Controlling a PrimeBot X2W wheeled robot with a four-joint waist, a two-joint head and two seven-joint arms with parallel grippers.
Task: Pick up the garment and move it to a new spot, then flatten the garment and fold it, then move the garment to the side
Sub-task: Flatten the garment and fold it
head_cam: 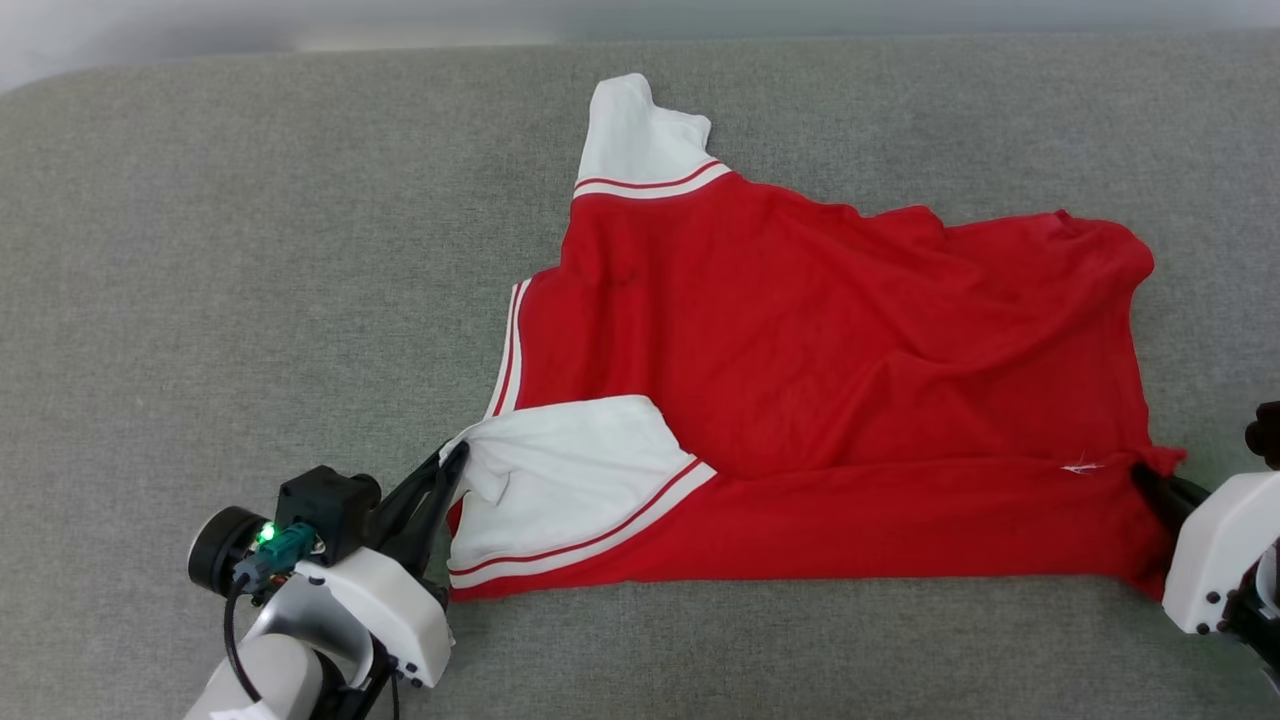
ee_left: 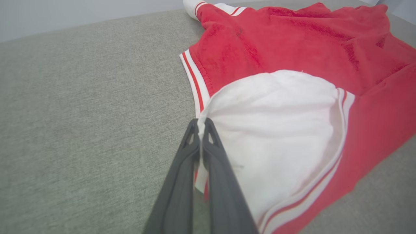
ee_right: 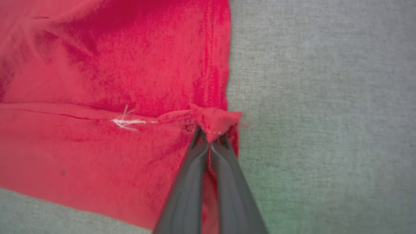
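The garment [head_cam: 800, 370], a red jersey with white sleeves and striped trim, lies spread on the grey surface, its near edge folded back over the body. No lettering shows. My left gripper [head_cam: 458, 455] is shut on the tip of the near white sleeve [ee_left: 276, 130], the cloth pinched between the dark fingers [ee_left: 182, 169]. My right gripper [head_cam: 1145, 475] is shut on a red hem corner [ee_right: 216, 120] at the garment's right side. The far sleeve [head_cam: 635, 135] lies flat at the top.
A grey fabric surface [head_cam: 250, 300] spreads under everything, with bare room left of the garment and along the near edge. Its far edge runs along the top of the head view. A loose white thread [ee_right: 126, 122] sits on the fold.
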